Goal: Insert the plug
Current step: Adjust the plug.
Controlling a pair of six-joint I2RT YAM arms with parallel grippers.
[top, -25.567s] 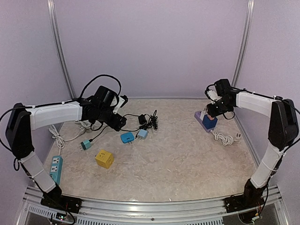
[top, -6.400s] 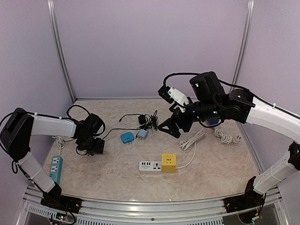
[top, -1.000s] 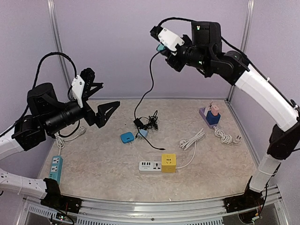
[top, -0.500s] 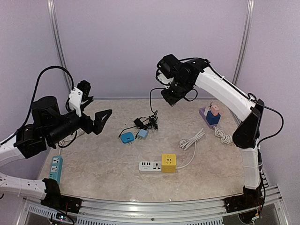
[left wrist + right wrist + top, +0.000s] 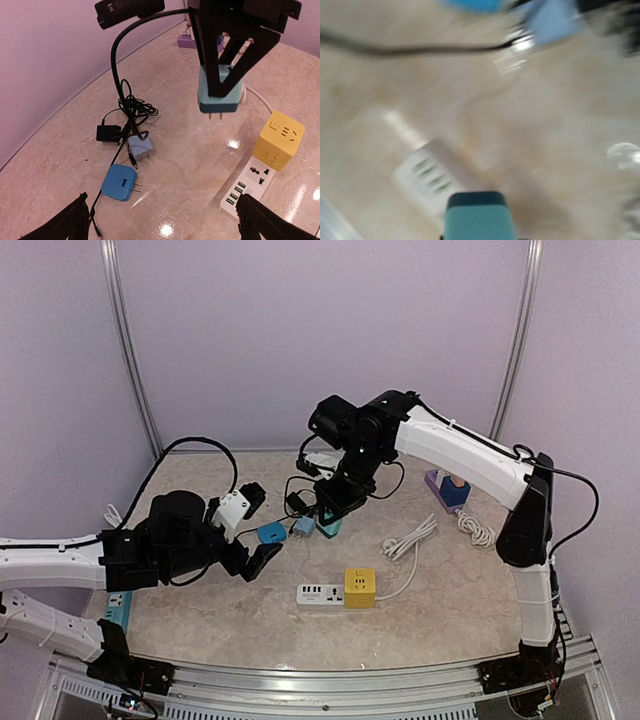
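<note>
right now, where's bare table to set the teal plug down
Bare marble runs along the near edge of the table, in front of the white power strip and yellow cube socket, and front-right, past the white cord. Crowded: the black cable tangle and blue adapter at centre-left.

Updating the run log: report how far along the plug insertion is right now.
Done: the teal plug is off the table, clamped in the right fingers, prongs down. In hand: it hangs above the table, short of the white power strip and yellow cube socket. Left: line it up over a socket and push it in. The left fingers are open and empty.
</note>
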